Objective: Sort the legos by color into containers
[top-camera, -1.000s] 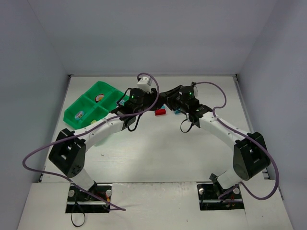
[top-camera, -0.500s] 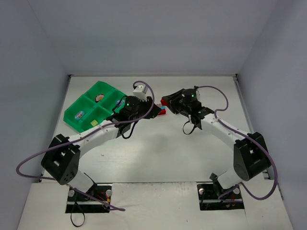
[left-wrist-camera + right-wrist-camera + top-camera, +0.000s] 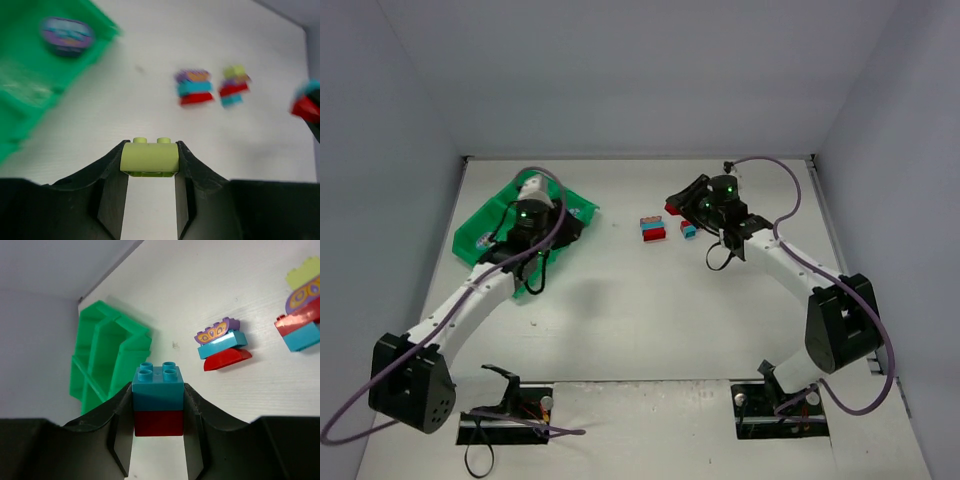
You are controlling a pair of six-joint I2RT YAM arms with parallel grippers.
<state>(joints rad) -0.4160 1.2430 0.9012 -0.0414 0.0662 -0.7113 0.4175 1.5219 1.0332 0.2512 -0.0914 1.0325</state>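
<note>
Legos lay in two small stacks near the middle of the tabletop (image 3: 620,320): a purple, cyan and red stack (image 3: 653,229) and, just beside it at 3 o'clock, a smaller stack (image 3: 688,229). The green tray (image 3: 472,242) sat well apart from them at 9 o'clock, close to the left wall, with bare tabletop between. More open room stretched toward 6 o'clock, from the stacks down to the arm bases.

The left jaws stood narrow, pinching a yellow-green brick (image 3: 149,158) by its sides. Seen from above, that arm's wrist covered much of the tray, so most compartments were hidden. The right jaws were closed on a cyan brick seated on a red one (image 3: 158,402), held near the stacks at about 12 o'clock, not touching them.

From the left wrist the tray was blurred and cut off at the left edge. A round purple piece (image 3: 66,35) lay inside, though in which compartment I could not tell. From the right wrist the smaller stack was cut off by the right edge.
</note>
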